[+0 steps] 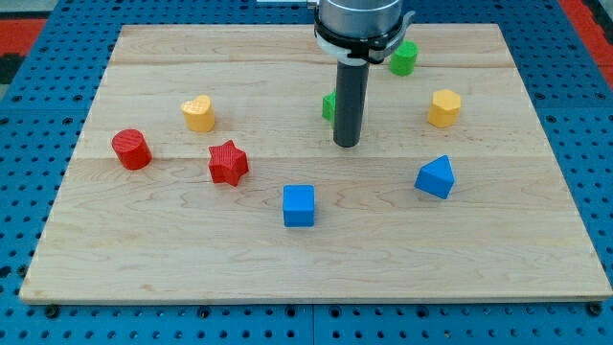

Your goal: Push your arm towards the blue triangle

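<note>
**Desk:** Near the frame's centre, just above the middle of the wooden board [144,259], what is the arm doing?

**Photographer:** I have no hand to spread or pinch, only a dark rod; my tip [346,145] rests on bare wood. A green block [329,105], shape unclear, sits half hidden just behind the rod's left edge.

**Desk:** And the target?

**Photographer:** The blue triangle [436,177] lies to the lower right of my tip, apart from it, with open wood between.

**Desk:** Risks?

**Photographer:** Likely overshoot: a push carried too far would shove the triangle toward the board's right edge. Veering upward could clip the yellow hexagon [444,108]. The blue cube [299,205], lower centre, is the wrong blue; drifting left would mean confusing the two.
</note>
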Controlling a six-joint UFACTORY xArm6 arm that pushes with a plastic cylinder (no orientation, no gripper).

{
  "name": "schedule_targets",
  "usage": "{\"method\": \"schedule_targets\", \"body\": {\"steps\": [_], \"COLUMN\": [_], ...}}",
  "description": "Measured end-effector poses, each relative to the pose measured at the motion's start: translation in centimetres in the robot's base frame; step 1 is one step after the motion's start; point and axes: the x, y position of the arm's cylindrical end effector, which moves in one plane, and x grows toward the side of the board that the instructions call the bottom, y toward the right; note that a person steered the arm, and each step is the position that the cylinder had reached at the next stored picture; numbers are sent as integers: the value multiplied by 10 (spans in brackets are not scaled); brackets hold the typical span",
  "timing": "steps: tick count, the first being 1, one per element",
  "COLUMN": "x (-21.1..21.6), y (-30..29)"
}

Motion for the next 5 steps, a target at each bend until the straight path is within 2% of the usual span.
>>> {"method": "schedule_targets", "body": {"steps": [1, 2, 4, 5], "x": [2, 72, 79, 39], "y": [0, -12, -14, -13]}}
